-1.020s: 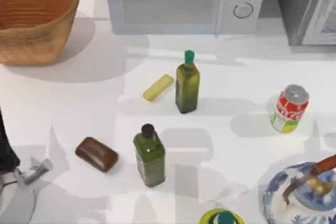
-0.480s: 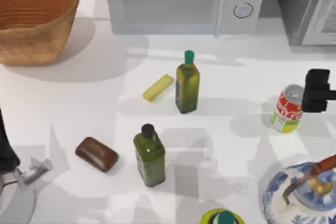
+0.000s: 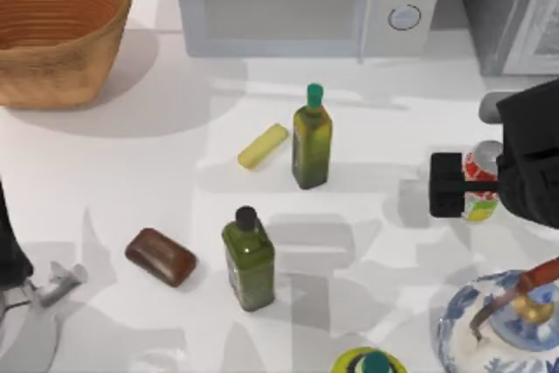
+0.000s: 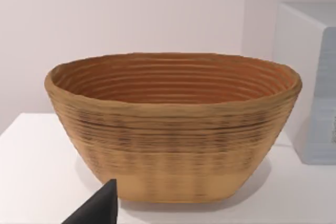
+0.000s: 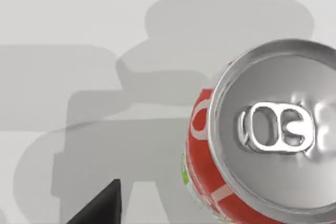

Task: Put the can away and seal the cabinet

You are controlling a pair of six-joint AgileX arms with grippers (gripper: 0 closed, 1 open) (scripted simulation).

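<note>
Right hand (image 3: pixel 450 185) newly over can (image 5: pixel 262 140).

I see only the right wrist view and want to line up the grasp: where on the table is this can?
Observer: The can stands upright near the table's right edge, with the right gripper right at it.
Operator: Anything close by?
Observer: A blue-and-white dish sits nearer the top view's lower edge. The nearest green bottle is well to the left.
Operator: And the left arm?
Observer: The left arm is parked at the lower left corner, its camera facing a wicker basket.
</note>
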